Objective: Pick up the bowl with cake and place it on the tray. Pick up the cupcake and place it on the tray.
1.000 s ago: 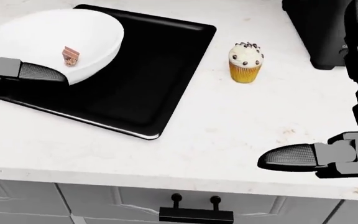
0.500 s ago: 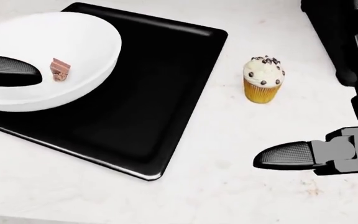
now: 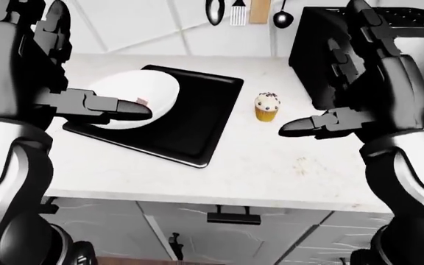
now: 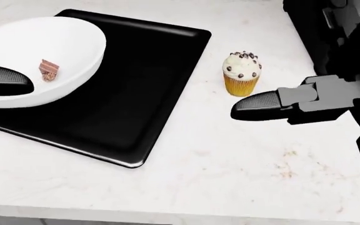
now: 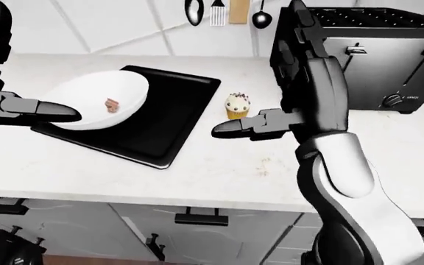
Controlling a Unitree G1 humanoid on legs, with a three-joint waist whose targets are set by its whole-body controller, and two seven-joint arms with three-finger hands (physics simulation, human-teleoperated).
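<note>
Two hands show in the head view, both with fingers extended and gripping nothing. The right hand (image 4: pixel 305 101) sits at 3 o'clock, its dark fingertip (image 4: pixel 255 107) just below the cupcake (image 4: pixel 241 73) — contact cannot be told. The cupcake stands upright on the white counter (image 4: pixel 230 159), just right of the black tray (image 4: pixel 136 89). The left hand (image 4: pixel 2 79) reaches in at 9 o'clock over the white bowl (image 4: pixel 61 44) — it rests on the tray, cake piece (image 4: pixel 48 70) inside.

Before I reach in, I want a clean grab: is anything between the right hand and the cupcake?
Nothing visible. The right hand hovers open just right of the cupcake, with only bare counter between them.
</note>
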